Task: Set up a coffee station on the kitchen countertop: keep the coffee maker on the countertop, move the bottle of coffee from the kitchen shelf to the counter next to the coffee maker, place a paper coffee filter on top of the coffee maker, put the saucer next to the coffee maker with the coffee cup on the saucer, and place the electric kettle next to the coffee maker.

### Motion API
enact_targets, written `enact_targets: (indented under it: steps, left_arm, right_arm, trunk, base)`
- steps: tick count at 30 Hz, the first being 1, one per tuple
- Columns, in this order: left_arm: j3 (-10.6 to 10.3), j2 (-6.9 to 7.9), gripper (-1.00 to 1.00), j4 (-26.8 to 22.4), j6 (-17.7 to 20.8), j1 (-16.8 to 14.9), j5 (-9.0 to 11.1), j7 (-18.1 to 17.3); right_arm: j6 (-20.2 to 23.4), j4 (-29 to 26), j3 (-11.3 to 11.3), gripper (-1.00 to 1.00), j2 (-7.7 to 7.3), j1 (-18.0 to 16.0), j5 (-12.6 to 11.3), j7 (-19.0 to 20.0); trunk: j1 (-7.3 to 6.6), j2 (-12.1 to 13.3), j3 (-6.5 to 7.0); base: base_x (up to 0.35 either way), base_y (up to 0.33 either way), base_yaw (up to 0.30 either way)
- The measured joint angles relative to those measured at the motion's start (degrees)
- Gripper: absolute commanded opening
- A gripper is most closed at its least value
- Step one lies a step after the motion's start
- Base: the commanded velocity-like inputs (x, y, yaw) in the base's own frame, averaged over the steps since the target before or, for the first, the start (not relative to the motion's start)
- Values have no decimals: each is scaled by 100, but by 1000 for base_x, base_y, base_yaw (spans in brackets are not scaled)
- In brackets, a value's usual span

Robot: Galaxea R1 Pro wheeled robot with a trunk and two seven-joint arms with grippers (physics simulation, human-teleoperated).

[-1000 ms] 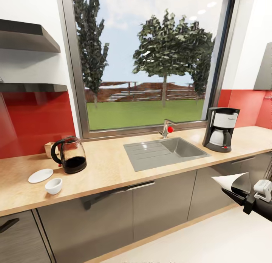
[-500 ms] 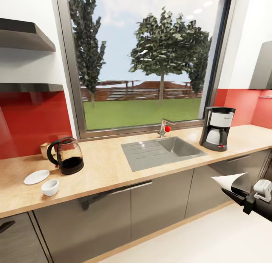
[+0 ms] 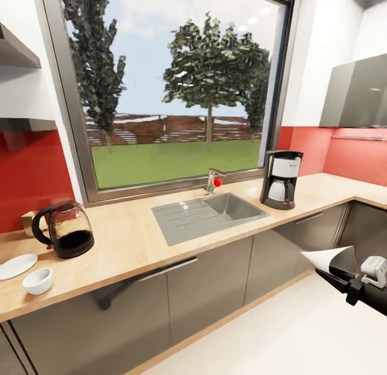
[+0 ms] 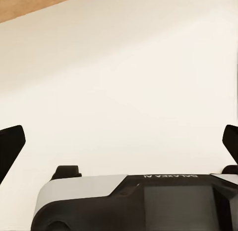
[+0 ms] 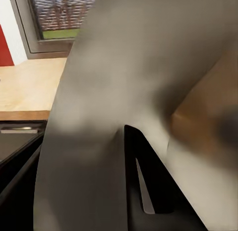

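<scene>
While dark liquid fills the electric kettle (image 3: 65, 236), coffee cup (image 3: 37, 281) apart

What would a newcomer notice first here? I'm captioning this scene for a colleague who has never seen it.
The big window with trees fills the wall above the grey sink. The coffee maker stands right of the sink, the electric kettle far left. At lower right, the right hand holds the paper coffee filter.

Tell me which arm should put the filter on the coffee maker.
Right. The right gripper already holds the paper coffee filter, and the coffee maker stands on the robot's right side of the sink. The left gripper is open, holding nothing.
</scene>
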Motion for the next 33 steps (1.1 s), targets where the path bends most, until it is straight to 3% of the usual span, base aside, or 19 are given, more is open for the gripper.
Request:
enact_targets:
  steps: [33]
  left_arm:
    - [152,9,100,1,1,0,0,2]
  right_arm:
    - [1,-1,-7,-100,9,7,3,-1]
  trunk:
    - [-2,-1,0]
  base:
    - [234,-199,-14]
